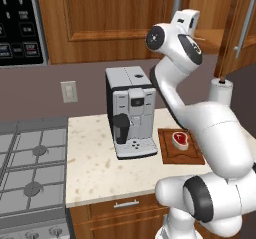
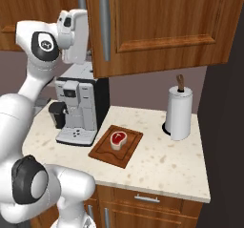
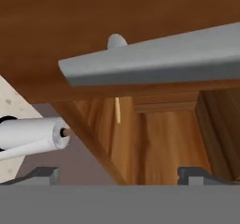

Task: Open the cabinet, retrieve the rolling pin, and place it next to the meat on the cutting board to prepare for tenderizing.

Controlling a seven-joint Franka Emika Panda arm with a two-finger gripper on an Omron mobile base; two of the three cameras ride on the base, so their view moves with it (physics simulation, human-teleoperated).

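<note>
Light: even, soft, flat rendering lighting the counter [image 2: 157, 167].
Shadows: faint ones lying under the coffee machine [image 1: 131, 112].
Sharpness: hand view looking slightly soft.

On the counter [image 2: 157, 167], the meat [image 2: 117, 139] lies on the cutting board [image 2: 107, 154] between the coffee machine [image 2: 78, 110] on the left and the paper towel roll [image 2: 179, 111], under the cabinet [image 2: 162, 26].

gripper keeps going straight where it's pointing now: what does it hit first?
Most likely the inside of the open cabinet: the silver bar handle of the door crosses the hand view above the open gripper's line. Depth is unclear.
</note>
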